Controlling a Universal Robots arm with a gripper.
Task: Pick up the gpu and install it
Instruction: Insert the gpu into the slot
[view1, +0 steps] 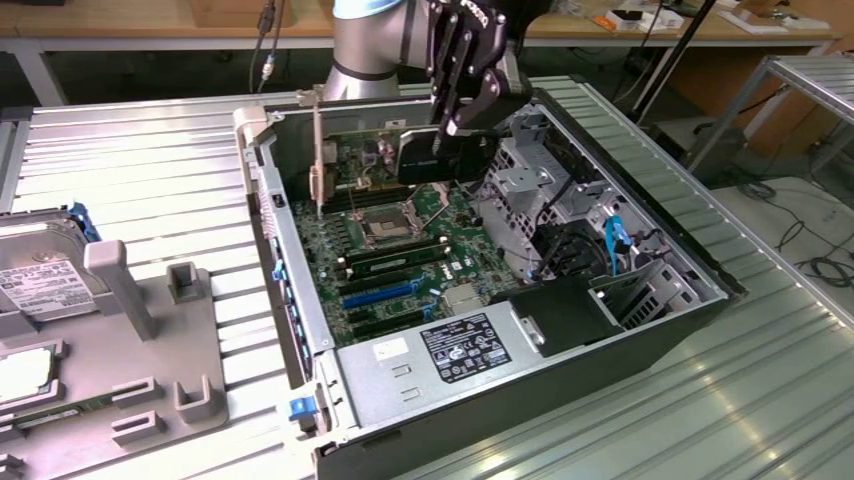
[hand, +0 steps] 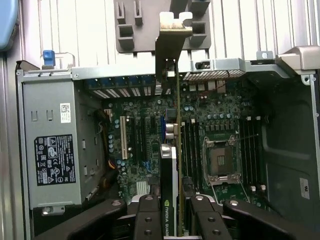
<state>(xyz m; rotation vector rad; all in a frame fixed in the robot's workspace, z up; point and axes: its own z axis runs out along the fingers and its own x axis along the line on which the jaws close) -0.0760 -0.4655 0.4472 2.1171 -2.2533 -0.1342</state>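
My gripper (view1: 457, 128) is shut on the gpu (view1: 430, 158), a thin dark card held on edge inside the open computer case (view1: 641, 330). Its silvery end bracket (view1: 318, 150) stands upright against the case's rear wall. In the wrist view the gpu (hand: 176, 145) shows edge-on between the two black fingers (hand: 149, 217), and its bracket (hand: 172, 37) rises past the case rim. The card hangs over the motherboard (view1: 400, 260), beside the CPU socket (view1: 383, 228). Whether its lower edge touches a slot I cannot tell.
The silver power supply (view1: 441, 350) fills the case's near corner, and a drive cage with a blue cable (view1: 614, 245) lines the exterior view's right side. Green memory sticks (view1: 394, 258) and blue slots (view1: 380, 295) lie on the board. A hard drive (view1: 40, 275) and a grey fixture (view1: 147, 330) sit outside.
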